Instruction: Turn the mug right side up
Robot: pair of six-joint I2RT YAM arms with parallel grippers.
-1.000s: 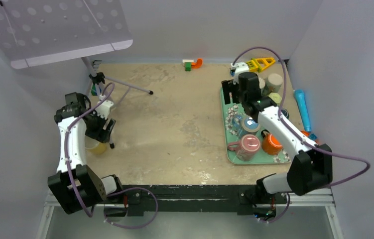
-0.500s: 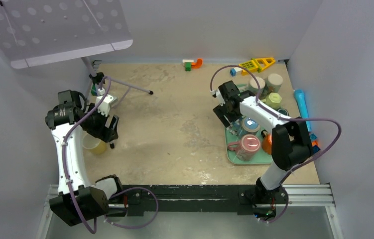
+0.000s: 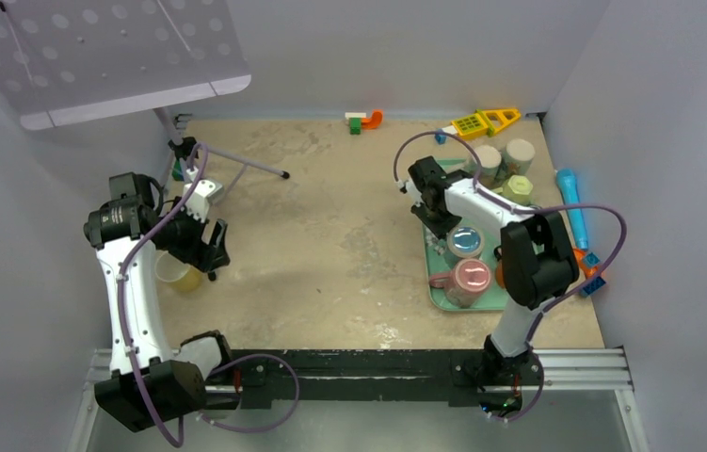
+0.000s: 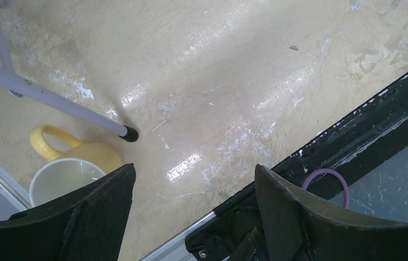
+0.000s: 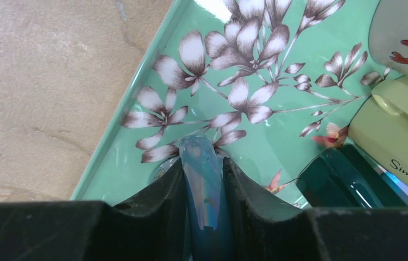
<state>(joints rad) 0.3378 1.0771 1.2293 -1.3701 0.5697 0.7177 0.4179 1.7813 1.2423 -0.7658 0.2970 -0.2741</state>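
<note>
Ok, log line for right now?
right end effector: shut on blue mug | over: green tray | left end effector: open, empty

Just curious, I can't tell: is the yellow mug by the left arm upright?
Upright: the yellow mug shows its open mouth facing up.

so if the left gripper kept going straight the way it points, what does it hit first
Probably the bare table, showing between the fingers of the open left gripper. The yellow mug sits off to one side; depth is unclear.
</note>
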